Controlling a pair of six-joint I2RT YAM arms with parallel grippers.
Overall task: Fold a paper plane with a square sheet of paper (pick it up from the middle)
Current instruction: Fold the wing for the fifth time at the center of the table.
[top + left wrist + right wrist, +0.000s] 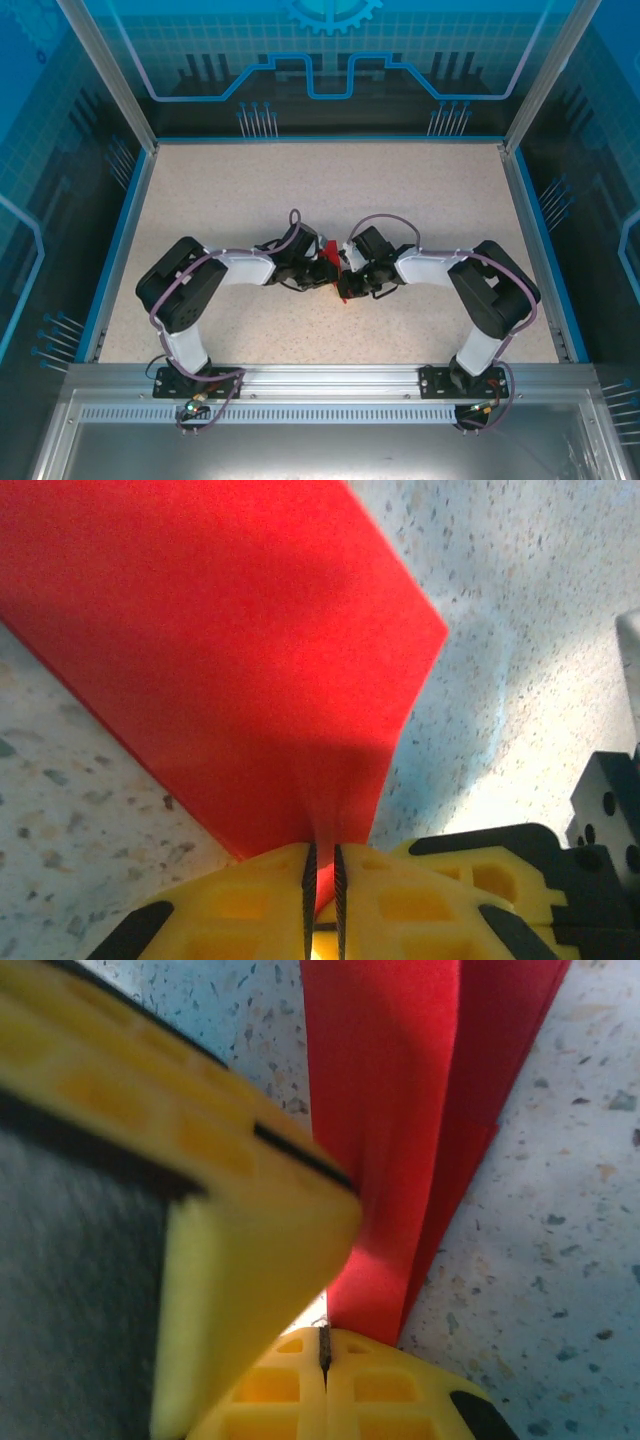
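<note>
1 speckled table (250, 190) is taking up most of the top view, with blue walls standing around it. 2 arms are sitting on it: the left arm (185, 290) and the right arm (495, 290) are both reaching inward and meeting at mid-table. 1 red sheet of paper (328, 252) is sitting between the 2 wrists, just above the table and already partly folded. From above only small red bits are showing, since the arms are covering the rest.

In the left wrist view the sheet (230, 650) is running off the top and left edges. The left gripper (323, 880) is sitting partly open at its lower edge, with red paper showing in the thin gap between the 2 yellow fingers.

In the right wrist view the sheet (400, 1110) is hanging as a narrow strip of at least 2 layers, cut off at the top. The right gripper (323, 1352) is sitting with its jaws pressed together. The strip is ending right at its fingertips, but whether the paper is going into the seam is hard to tell. 1 blurred yellow finger (230, 1160) is blocking the left half.
</note>
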